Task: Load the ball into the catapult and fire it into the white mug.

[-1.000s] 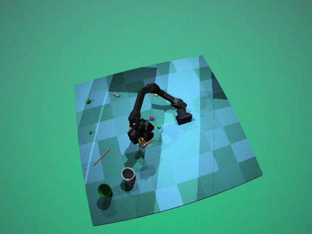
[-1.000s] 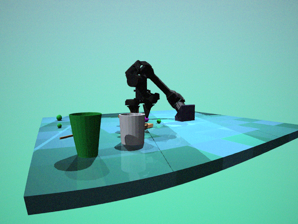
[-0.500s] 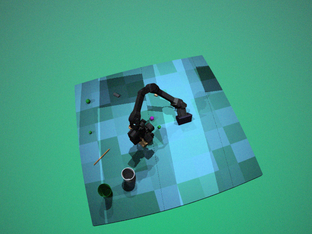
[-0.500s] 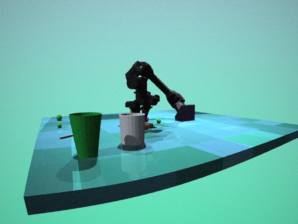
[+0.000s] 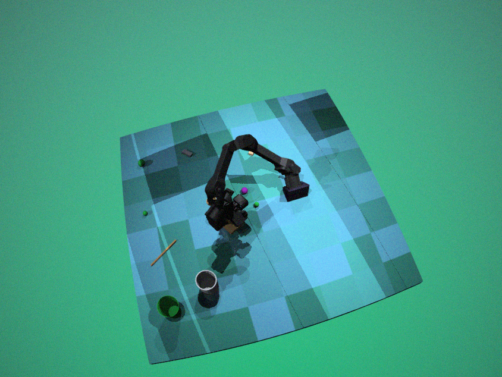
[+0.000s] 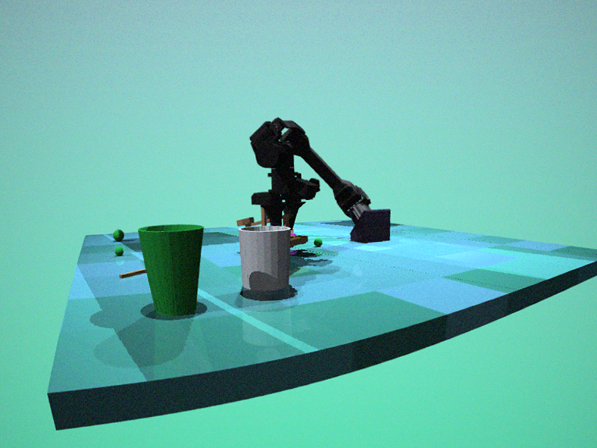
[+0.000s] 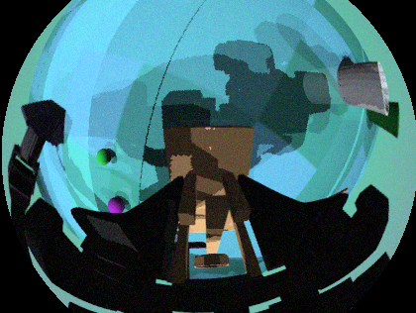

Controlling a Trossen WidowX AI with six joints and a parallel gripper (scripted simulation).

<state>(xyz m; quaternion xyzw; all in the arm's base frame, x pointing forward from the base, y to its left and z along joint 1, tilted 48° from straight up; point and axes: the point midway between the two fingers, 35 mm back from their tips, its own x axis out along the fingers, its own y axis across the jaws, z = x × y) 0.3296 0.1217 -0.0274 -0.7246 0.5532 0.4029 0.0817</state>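
Counter [image 6: 347, 353]: glossy slab, teal and blue patchwork tiles, dark edge, plain green surround. Catapult [image 7: 209, 147]: brown wooden base and uprights, frame center in the wrist view, tool [image 7: 211, 225] clamped on its frame. Purple ball [image 5: 244, 190] sits on the counter just right of the tool, not loaded. White mug [image 6: 265, 258]: faceted cylinder, lower center. Green cup [image 6: 173, 269]: tapered, left of the mug.
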